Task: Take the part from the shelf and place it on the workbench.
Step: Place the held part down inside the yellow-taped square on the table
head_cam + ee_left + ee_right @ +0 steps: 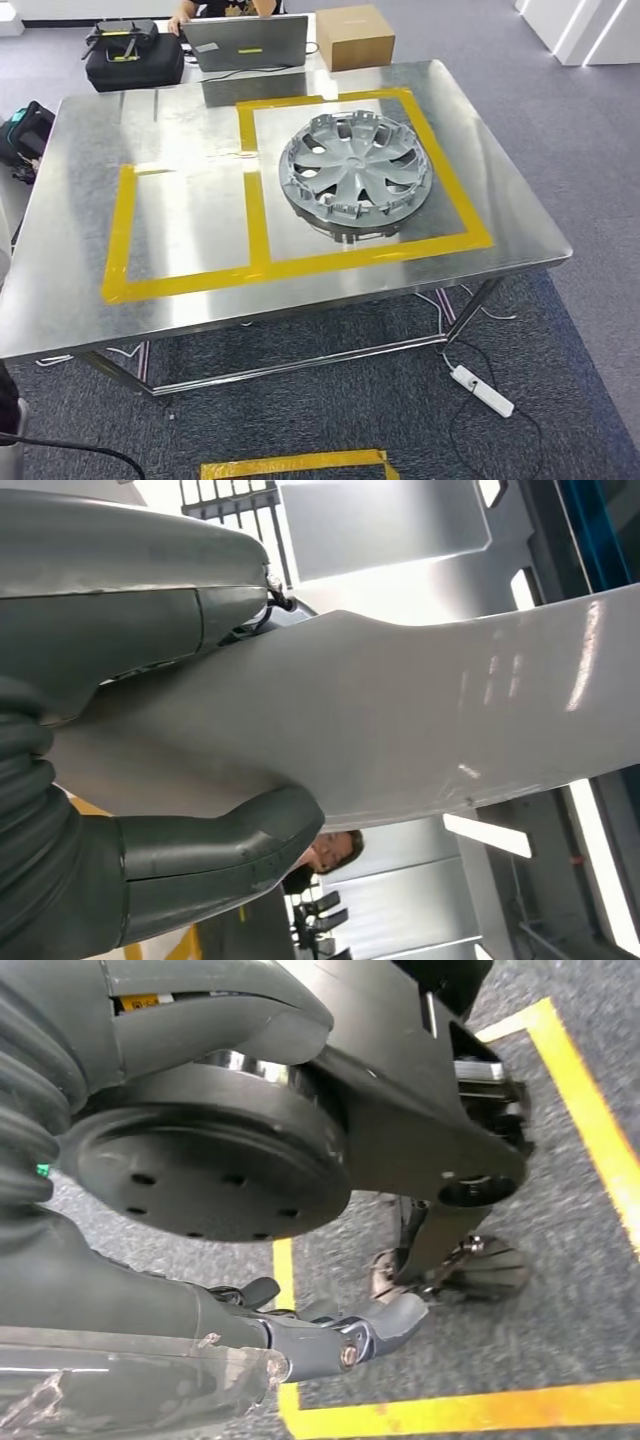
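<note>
Steel workbench (68,290) | hubcap (355,172) in yellow tape box (445,170) (no legible writing) | hands' fingers: cannot tell

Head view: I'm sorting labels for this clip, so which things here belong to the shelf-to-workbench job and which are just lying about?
Belongs to the job:
- grey wheel cover, lying inside the right taped square
- metal workbench
- yellow tape outlines
- left hand, holding a pale grey part

Just lying about:
- laptop
- cardboard box
- black case
- power strip on the carpet
</note>
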Controlling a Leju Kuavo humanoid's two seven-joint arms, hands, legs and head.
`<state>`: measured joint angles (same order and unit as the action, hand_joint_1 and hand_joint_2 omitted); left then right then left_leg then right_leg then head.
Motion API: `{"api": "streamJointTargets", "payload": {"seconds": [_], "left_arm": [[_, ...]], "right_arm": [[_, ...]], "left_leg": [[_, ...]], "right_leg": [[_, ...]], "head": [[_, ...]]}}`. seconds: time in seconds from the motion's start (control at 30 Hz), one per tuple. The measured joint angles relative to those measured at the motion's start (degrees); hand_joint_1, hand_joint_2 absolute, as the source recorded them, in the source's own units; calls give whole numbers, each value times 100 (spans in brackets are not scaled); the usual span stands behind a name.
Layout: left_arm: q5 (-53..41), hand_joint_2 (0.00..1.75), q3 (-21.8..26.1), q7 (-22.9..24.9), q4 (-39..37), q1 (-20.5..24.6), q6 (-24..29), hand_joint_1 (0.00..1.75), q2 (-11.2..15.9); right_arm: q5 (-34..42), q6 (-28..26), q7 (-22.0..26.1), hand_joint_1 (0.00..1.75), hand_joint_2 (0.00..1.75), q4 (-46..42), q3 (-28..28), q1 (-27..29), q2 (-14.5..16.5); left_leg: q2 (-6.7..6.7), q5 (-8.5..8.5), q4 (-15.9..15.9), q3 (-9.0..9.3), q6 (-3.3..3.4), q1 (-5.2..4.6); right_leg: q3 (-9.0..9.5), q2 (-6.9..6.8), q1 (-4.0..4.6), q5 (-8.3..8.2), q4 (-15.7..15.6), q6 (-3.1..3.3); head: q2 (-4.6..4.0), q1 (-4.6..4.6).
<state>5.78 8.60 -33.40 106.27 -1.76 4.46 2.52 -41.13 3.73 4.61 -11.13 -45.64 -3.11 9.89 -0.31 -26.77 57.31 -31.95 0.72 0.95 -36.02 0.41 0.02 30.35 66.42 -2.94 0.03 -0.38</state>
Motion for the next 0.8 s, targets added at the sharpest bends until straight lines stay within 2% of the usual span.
{"api": "streamJointTargets", "payload": {"seconds": [0.07, 0.1, 0.13, 0.17, 0.23, 0.27, 0.3, 0.4, 0.43, 0.47, 0.5, 0.57, 0.6, 0.63, 0.67, 0.7, 0.77, 0.8], "left_arm": [[-10, 175, 4, -5, 2, -3, -13, 175, -2], [-15, 175, 4, -7, 2, -6, -17, 175, -3], [-20, 175, 4, -8, 2, -8, -20, 175, -4], [-23, 175, 4, -8, 2, -10, -20, 175, -5], [-27, 175, 4, -8, 2, -8, -20, 175, -5], [-28, 175, 4, -8, 2, -6, -20, 175, -5], [-30, 175, 5, -8, 3, -3, -21, 175, -4], [-38, 175, 5, -10, 7, 11, -23, 175, -1], [-40, 175, 4, -13, 7, 18, -24, 175, 1], [-42, 175, 3, -16, 8, 28, -25, 175, 2], [-42, 175, 3, -17, 8, 32, -26, 175, 2], [-42, 175, 2, -19, 7, 26, -25, 175, 1], [-42, 175, 2, -18, 7, 19, -25, 175, 0], [-43, 175, 1, -18, 7, 15, -25, 175, -1], [-43, 175, 1, -18, 7, 12, -25, 175, -1], [-41, 175, 1, -16, 7, 9, -24, 175, -2], [-31, 175, 0, -5, 0, -13, -19, 175, -7], [-26, 175, 0, 12, -4, -32, -15, 175, -12]], "right_arm": [[-4, 4, 1, 0, 175, 1, -1, 6, 2], [-5, 5, 1, 0, 175, 2, -1, 12, 3], [-5, 6, 1, 0, 175, 2, -2, 16, 3], [-6, 7, 1, 0, 175, 2, -2, 18, 3], [-7, 6, -1, 0, 175, 6, -2, 27, 4], [-8, 6, -2, 0, 175, 10, -2, 31, 6], [-9, 6, -4, 0, 175, 14, -2, 33, 8], [-13, 6, -9, 0, 175, 17, -4, 32, 10], [-13, 5, -8, 0, 175, 17, -5, 33, 10], [-14, 5, -7, 0, 175, 17, -5, 29, 10], [-15, 5, -6, 0, 175, 17, -7, 26, 10], [-16, 5, -5, 0, 175, 17, -10, 28, 10], [-16, 5, -6, 0, 175, 17, -13, 35, 10], [-16, 5, -7, 0, 175, 17, -15, 43, 10], [-17, 4, -8, 0, 175, 17, -18, 47, 11], [-19, 3, -9, 0, 175, 17, -19, 49, 11], [-24, -4, -10, 0, 175, 23, -25, 51, 11], [-28, -11, -12, 0, 175, 26, -28, 52, 11]], "left_leg": [[-6, -70, 0, 69, 12, -3], [-12, -116, 0, 121, 9, -3], [-19, -169, 0, 191, 3, -2], [-24, -229, 0, 276, -8, 1], [-29, -362, 3, 430, -49, 1], [-33, -423, -12, 478, -80, -4], [-36, -464, -38, 522, -118, -10], [-34, -468, -71, 640, -228, -15], [-30, -449, 77, 587, -255, -13], [-26, -463, 342, 443, -277, -11], [-22, -525, 720, 209, -296, -9], [-22, -842, 1398, -321, -317, -10], [-22, -1011, 1547, -514, -314, -11], [-21, -1084, 1533, -630, -309, -11], [-21, -1010, 1367, -677, -297, -12], [-20, -750, 1086, -679, -280, -13], [-5, 27, 455, -690, -244, -23], [2, 317, 262, -700, -231, -31]], "right_leg": [[-489, -1, -10, 250, 733, -18], [-653, -1, -10, 295, 907, -25], [-709, -1, -10, 240, 859, -26], [-658, -2, -10, 79, 605, -23], [-435, -14, -7, -431, -153, 5], [-342, -23, 0, -586, -426, 32], [-286, -29, 9, -673, -588, 67], [-156, -20, 10, -628, -679, 194], [-96, -14, -1, -615, -697, 229], [-29, -8, -11, -595, -712, 257], [32, -3, -18, -551, -729, 279], [156, 7, -18, -441, -744, 308], [233, 15, -18, -377, -746, 313], [322, 25, -18, -307, -747, 314], [422, 35, -18, -240, -747, 309], [520, 45, -18, -172, -749, 298], [657, 70, -3, -38, -729, 253], [684, 84, 8, 45, -722, 220]], "head": [[-1, 15], [-1, 16], [-1, 17], [-1, 18], [-1, 22], [-1, 25], [-1, 28], [-1, 27], [-1, 21], [-1, 12], [-1, 3], [-1, -5], [-1, -8], [-1, -6], [-1, -9], [-1, -10], [0, -23], [1, -24]]}}
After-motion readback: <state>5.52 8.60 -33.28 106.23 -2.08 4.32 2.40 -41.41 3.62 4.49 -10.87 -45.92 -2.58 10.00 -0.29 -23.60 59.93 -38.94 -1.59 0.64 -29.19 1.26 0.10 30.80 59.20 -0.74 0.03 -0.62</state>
